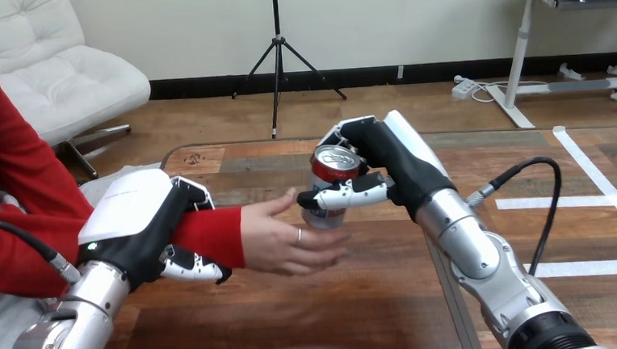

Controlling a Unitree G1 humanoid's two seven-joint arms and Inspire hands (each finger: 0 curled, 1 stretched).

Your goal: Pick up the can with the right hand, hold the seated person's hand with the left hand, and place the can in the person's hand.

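Where the table (298,321) is nearest, the left hand (131,230) has its fingers curled round the person's forearm (216,233), clamped on the red sleeve just behind the wrist. A bit further out, the person's hand (281,241) is open, fingers spread, above the wood. Right at it is the can (333,173), upright, with the right hand (394,169) wrapped round it, thumb across the front. Can't tell if can and palm actually touch.

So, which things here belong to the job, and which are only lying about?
Job: can, right hand curled round it; person's hand; left hand curled round the person's wrist.
Other: wooden table, only the surface beneath.
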